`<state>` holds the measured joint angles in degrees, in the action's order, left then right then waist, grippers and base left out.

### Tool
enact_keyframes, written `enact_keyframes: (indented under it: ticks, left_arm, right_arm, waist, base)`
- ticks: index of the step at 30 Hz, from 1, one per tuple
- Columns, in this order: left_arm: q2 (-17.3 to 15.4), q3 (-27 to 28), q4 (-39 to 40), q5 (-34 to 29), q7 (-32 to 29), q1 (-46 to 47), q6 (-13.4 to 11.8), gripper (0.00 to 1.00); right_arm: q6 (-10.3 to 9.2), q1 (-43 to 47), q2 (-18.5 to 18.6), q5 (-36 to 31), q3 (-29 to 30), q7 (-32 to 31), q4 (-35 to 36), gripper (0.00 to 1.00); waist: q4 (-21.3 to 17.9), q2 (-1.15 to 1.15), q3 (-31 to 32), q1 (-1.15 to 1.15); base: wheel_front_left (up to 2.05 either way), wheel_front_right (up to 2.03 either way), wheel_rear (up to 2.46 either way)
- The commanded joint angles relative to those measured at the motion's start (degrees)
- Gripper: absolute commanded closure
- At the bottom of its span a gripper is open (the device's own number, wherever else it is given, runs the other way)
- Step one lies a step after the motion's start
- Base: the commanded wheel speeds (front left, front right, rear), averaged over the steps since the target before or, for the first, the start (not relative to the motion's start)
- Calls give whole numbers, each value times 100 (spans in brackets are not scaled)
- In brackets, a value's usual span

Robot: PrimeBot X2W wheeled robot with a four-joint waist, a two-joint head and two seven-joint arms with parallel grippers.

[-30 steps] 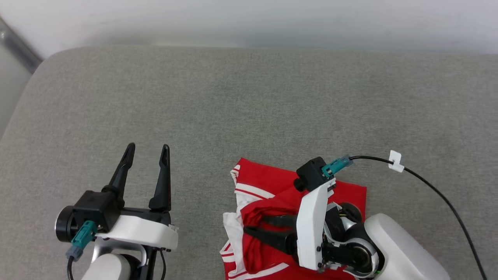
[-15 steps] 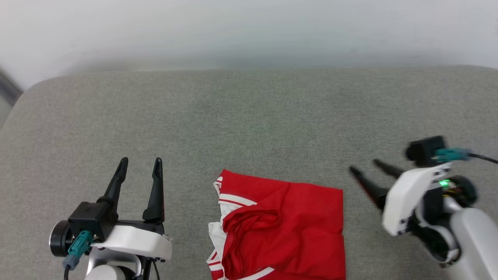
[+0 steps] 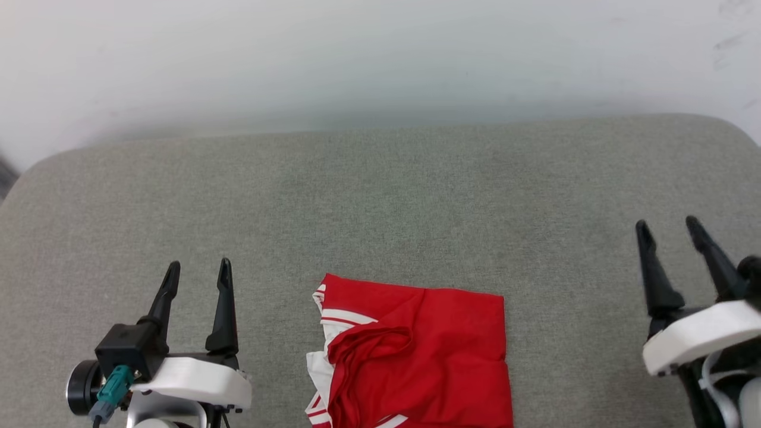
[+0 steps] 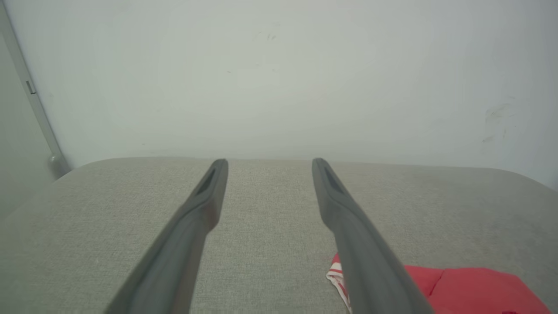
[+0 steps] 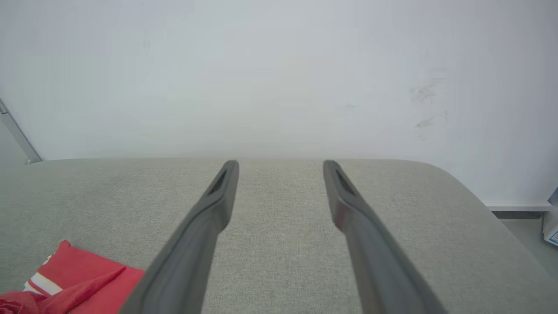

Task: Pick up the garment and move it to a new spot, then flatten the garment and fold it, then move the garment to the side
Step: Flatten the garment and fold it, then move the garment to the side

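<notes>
A: Where does the red jersey shirt (image 3: 428, 356) with white, red-striped sleeve trim lie?

B: It lies folded into a rough rectangle on the grey fabric-covered padded surface (image 3: 380, 196), low in the head view, between the two arms. White sleeve cloth and stripes show along its left side, and a loose red fold lies on top there.

A: Do the robot's long dark left fingers (image 3: 223, 303) touch it?

B: No. They stand wide apart, holding nothing, just left of the shirt and pointing toward the pale wall (image 3: 380, 59). The left wrist view shows the shirt's striped corner beside one finger.

A: And the right fingers (image 3: 651, 267)?

B: Equally spread and holding nothing, well apart from the shirt on its right, over the grey surface.
</notes>
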<state>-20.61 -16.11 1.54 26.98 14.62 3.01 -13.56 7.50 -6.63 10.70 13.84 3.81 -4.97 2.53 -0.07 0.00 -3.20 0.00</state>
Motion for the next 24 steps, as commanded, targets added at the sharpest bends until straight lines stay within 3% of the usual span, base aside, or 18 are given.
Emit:
enact_keyframes:
  ticks: [1, 10, 24]
  left_arm:
    - [29, 28, -32, -13, 29, -100, 0, 0]
    - [126, 126, -151, -151, 62, -499, -35, 0]
    - [364, 334, -237, -370, 62, -647, 157, 0]
  right_arm:
    - [-2, 172, -96, -93, -40, 129, 75, 0]
    - [-2, 948, -478, -195, -261, 276, 366, 0]
    - [-2, 1215, -655, -184, -237, 83, 681, 0]
  waist:
    - [-22, 0, 79, 0]
    - [-60, 0, 401, 0]
    - [-95, 0, 422, 0]
  base:
    - [0, 0, 0]
    - [0, 0, 0]
    - [0, 0, 0]
